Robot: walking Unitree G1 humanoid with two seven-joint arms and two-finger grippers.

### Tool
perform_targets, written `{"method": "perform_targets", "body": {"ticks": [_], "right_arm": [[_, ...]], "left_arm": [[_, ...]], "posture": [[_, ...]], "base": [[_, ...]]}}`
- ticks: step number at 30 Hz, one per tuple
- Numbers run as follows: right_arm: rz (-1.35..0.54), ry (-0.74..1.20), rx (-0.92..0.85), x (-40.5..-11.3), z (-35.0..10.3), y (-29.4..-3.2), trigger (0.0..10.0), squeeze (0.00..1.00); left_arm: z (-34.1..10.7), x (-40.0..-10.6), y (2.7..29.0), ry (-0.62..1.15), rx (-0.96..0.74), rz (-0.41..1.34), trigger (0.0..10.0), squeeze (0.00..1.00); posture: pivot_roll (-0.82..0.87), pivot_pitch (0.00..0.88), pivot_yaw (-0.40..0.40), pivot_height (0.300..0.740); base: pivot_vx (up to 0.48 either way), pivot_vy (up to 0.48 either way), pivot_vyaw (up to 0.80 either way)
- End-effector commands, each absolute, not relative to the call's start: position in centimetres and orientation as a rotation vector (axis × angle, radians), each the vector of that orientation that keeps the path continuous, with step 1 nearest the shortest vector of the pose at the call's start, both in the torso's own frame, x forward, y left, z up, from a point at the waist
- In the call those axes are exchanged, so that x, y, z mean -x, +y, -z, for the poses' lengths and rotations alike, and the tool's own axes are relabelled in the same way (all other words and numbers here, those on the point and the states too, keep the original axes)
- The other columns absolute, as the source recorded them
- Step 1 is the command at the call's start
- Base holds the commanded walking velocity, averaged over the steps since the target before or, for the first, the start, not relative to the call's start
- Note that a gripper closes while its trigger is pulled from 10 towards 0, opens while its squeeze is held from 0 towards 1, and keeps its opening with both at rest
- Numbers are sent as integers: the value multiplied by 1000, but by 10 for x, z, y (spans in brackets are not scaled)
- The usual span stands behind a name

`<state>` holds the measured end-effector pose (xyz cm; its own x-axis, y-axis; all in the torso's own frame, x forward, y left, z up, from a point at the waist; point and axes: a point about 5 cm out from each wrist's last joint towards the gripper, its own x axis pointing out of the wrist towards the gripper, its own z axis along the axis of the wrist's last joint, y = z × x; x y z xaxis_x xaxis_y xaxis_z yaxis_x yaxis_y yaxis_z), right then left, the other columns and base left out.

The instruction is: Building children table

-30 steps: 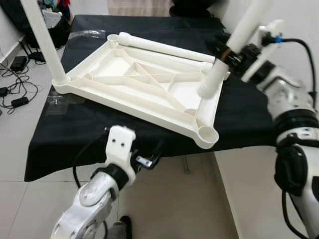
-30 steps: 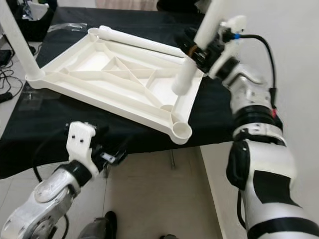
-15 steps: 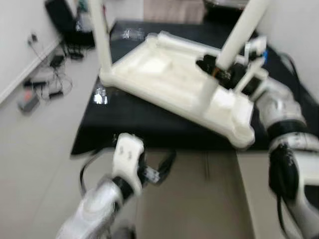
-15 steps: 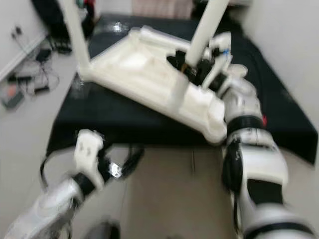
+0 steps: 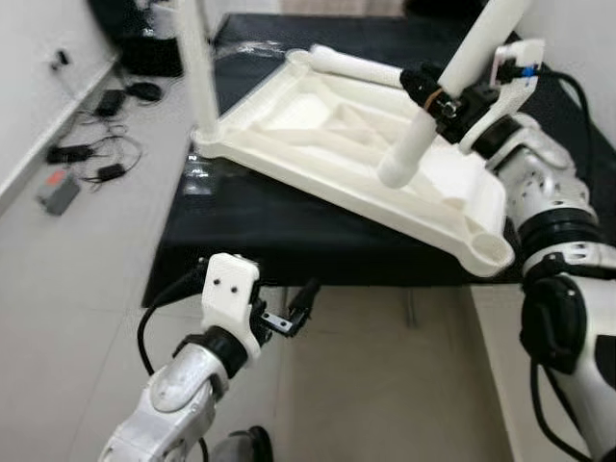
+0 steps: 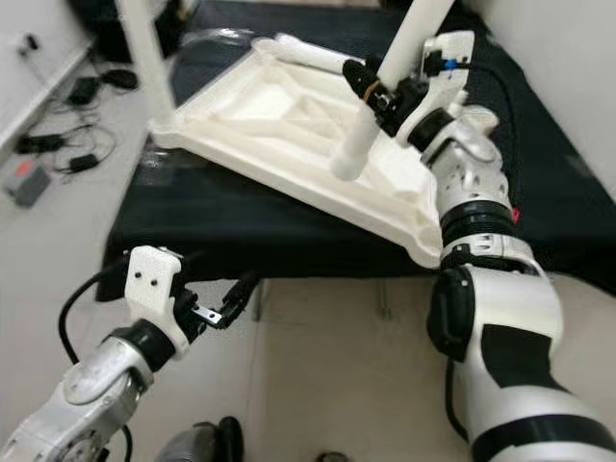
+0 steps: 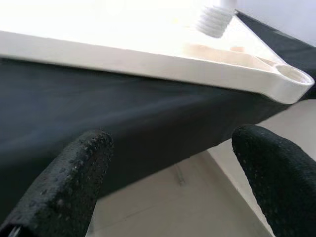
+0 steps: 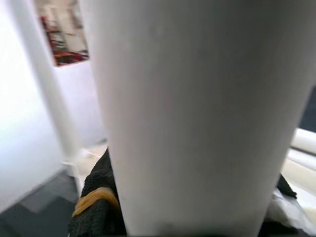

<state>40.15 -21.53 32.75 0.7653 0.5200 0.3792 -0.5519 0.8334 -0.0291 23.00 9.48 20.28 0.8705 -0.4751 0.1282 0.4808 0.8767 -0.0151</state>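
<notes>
Pale tiled floor [image 5: 87, 260] all around, with black cables [image 5: 91, 144] lying by the wall on the left. On the floor, a low stand under a black cloth [image 5: 250, 241] that hangs over the near edge.

On the cloth, a big white table top [image 5: 337, 164], flipped over so the ribs show. Long way running from far left to near right, with the near right corner [image 5: 486, 252] poking just past the cloth edge. Round empty socket at that corner. One white leg [image 5: 197, 72] standing straight up at the left corner. Another white leg [image 5: 361, 67] lying flat along the far edge.

Third white leg [image 5: 443, 101] up in the air over the right side of the table top, tilted, top end leaning away to the right, ridged bottom end [image 7: 213, 20] pointing down and not touching. Right gripper [image 5: 445, 96] clamped tight around the lower part of it.

Left gripper [image 5: 294, 313] low down in front of the cloth edge, holding nothing, fingers [image 7: 64, 187] wide apart.
</notes>
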Motion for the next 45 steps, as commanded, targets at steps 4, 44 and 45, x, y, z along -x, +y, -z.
{"method": "perform_targets", "body": {"ticks": [4,44,45], "right_arm": [[-611,-422,-72,-401,-329,-207,10000,0],[-305,-507,19,-304,-270,-171,10000,0],[-298,-501,17,-303,-270,-170,10000,0]], "left_arm": [[-205,-234,104,-145,20,436,10000,0],[-219,-240,105,-205,27,320,10000,0],[-219,-240,104,-206,22,321,10000,0]], "posture": [[120,239,-84,740],[104,189,-110,740],[105,188,-112,740]], "base": [[154,-345,0],[60,-74,0],[0,0,0]]}}
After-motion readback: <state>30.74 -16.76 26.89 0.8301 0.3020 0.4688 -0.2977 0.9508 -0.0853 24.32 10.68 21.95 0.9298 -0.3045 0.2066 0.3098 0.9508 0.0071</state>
